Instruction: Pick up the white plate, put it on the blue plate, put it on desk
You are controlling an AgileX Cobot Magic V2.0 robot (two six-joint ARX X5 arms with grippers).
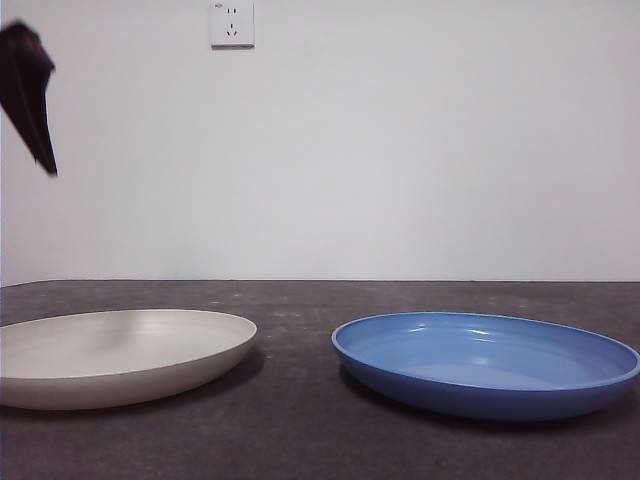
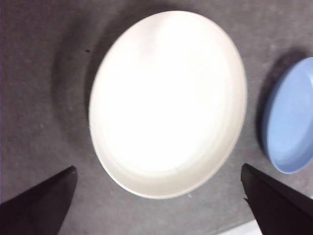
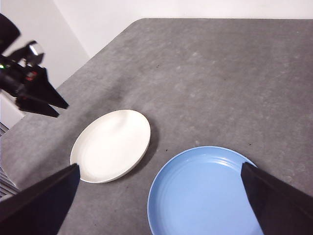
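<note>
A plain white wall with a single power socket backs the dark grey, mottled desk, which runs level across the front view.

High at the left edge of that view, the black tip of the left gripper hangs in the air, well above the desk and touching nothing. Its wrist view looks straight down on the white plate, with the two black jaws spread wide, one to each side of the plate's rim and clear of it. In the right wrist view the same gripper shows as a dark, pointed shape over the desk's edge, just beyond the white plate.

The white plate lies flat on the desk at the left, empty, its low rim casting a soft shadow. A strip of bare desk separates it from the blue plate, which sits flat at the right, glossy and empty; the two plates are near one another but apart.

The right gripper is held high above the desk, jaws spread wide and empty, with the blue plate between them below and the white plate off to one side.
</note>
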